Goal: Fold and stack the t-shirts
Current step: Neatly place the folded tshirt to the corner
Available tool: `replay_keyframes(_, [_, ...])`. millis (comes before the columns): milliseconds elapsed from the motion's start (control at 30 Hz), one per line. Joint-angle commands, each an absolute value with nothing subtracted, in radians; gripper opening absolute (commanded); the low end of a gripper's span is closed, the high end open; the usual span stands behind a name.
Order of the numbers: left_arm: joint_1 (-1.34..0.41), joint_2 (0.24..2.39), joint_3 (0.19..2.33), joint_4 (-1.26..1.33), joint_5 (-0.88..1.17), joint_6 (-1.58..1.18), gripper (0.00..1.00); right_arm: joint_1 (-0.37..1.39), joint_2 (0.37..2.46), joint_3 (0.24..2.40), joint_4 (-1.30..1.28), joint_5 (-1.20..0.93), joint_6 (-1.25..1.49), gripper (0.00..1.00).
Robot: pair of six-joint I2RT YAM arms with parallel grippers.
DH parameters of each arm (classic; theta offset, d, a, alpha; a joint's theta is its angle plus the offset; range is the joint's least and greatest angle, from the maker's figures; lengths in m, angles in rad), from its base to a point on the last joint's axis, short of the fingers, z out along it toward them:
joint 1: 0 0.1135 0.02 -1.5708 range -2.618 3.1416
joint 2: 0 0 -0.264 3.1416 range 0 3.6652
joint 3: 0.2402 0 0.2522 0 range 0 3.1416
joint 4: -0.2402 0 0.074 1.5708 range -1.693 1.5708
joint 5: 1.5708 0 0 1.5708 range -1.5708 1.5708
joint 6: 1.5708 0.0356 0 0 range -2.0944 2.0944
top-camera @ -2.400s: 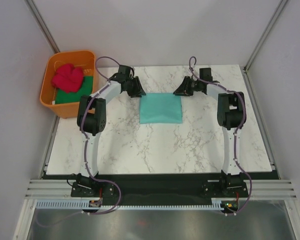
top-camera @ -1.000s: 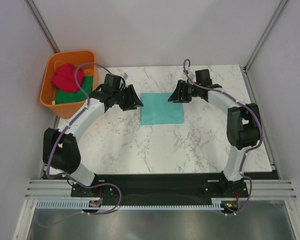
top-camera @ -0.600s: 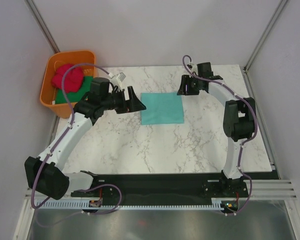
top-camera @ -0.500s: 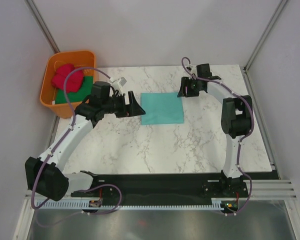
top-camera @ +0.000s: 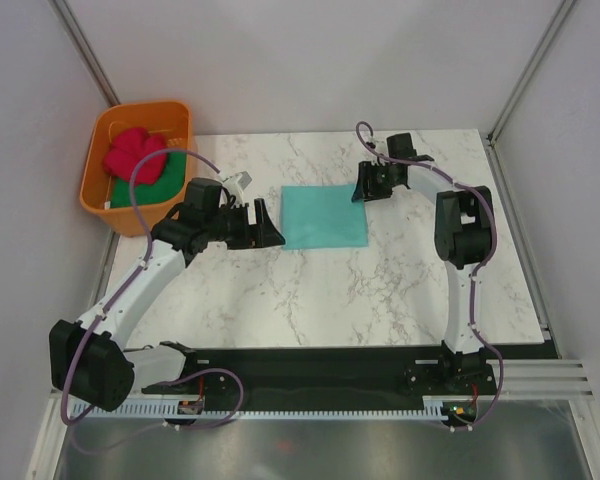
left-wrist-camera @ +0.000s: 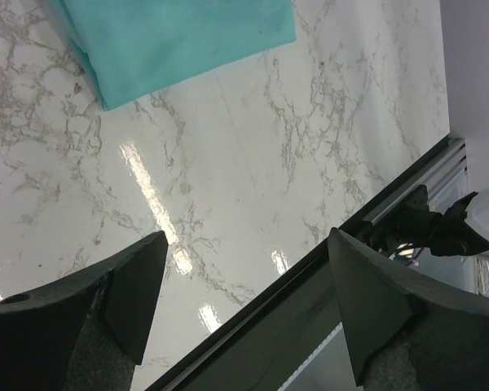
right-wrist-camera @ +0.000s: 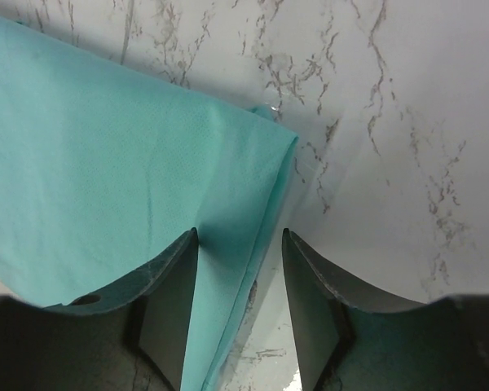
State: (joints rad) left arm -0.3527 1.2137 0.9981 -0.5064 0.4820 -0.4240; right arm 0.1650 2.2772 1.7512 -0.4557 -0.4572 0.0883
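A teal t-shirt (top-camera: 325,217) lies folded into a flat square on the marble table. My left gripper (top-camera: 267,229) hovers just off its left edge, open. In the left wrist view the left gripper (left-wrist-camera: 246,236) has nothing between its fingers and the teal t-shirt (left-wrist-camera: 171,37) lies at the top. My right gripper (top-camera: 363,186) is at the shirt's far right corner. The right wrist view shows the right gripper (right-wrist-camera: 240,234) open astride the edge of the teal t-shirt (right-wrist-camera: 106,187), one finger (right-wrist-camera: 175,301) over the cloth and the other over bare table. A red t-shirt (top-camera: 135,153) and a dark green t-shirt (top-camera: 160,190) sit in the tub.
An orange plastic tub (top-camera: 98,205) stands off the table's far left corner. The marble table (top-camera: 380,290) ends in a black rail (top-camera: 320,365) by the arm bases. Grey walls and metal posts close in the sides and back.
The left gripper has opened wide and drawn back off the shirt's left edge towards the near side. The right gripper has shifted slightly to the shirt's far right corner.
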Motion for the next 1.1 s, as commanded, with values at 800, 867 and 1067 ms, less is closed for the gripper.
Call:
replay_keyframes(800, [-0.350,1.206,0.983,-0.492,0.436,-0.385,0.86,0.144,2.361,1.953,-0.643,-0.017,-0.093,0.00])
replay_keyframes(867, [-0.348,1.209,0.980,-0.494,0.437,-0.385,0.86,0.126,2.352,1.959,-0.646,0.060,-0.118,0.00])
replay_keyframes(1067, [-0.348,1.229,0.982,-0.492,0.440,-0.387,0.86,0.065,2.353,2.022,-0.661,0.244,-0.201,0.00])
